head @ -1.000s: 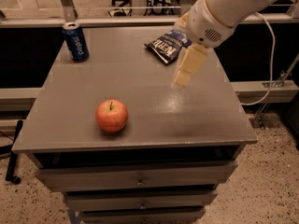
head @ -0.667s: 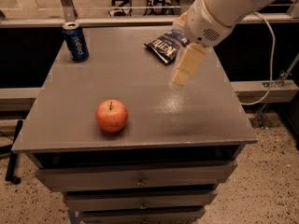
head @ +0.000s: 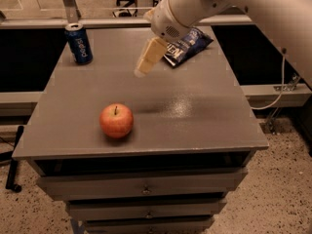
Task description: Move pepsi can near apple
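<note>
One round red-orange apple (head: pixel 116 121) with a short dark stem sits at about 7 o'clock on the grey metal table (head: pixel 204 126), well apart from everything else. Past it, the cream-coloured gripper (head: pixel 146 65) hangs tilted above the top toward 12 o'clock, holding nothing; whether it is spread or pressed together I cannot tell. Farthest back, a crinkled dark-blue chip bag (head: pixel 192 42) lies at 1 o'clock, and the small dark-blue pepsi can (head: pixel 79 44) stands upright at 11 o'clock.
</note>
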You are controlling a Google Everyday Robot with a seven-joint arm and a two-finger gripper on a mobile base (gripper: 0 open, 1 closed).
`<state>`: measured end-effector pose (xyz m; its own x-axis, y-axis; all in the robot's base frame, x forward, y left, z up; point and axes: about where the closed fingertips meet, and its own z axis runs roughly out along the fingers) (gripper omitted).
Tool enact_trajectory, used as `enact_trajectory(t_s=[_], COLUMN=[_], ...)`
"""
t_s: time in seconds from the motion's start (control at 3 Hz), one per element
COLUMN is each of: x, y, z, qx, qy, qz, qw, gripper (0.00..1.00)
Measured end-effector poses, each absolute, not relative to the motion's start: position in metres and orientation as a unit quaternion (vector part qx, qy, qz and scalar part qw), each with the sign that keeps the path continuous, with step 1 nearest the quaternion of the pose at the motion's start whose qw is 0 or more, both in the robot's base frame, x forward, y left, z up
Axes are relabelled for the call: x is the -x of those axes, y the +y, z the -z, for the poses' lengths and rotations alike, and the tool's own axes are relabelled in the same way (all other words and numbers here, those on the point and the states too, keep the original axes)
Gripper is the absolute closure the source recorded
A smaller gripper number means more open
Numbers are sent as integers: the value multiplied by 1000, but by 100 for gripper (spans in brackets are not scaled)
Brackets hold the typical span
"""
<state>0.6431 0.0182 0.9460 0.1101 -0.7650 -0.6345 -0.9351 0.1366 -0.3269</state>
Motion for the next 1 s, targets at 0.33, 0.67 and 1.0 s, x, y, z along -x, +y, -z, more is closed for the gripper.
enact_trajectory(t_s=[0.33, 0.67, 1.0], x=[-684, -737, -773], y=[67, 124, 157], z=[-934, -928, -927], qx=[617, 559, 517], qy=[654, 648, 639], qz=[-158, -213, -246], qw=[408, 472, 513], gripper=[0, 0, 0])
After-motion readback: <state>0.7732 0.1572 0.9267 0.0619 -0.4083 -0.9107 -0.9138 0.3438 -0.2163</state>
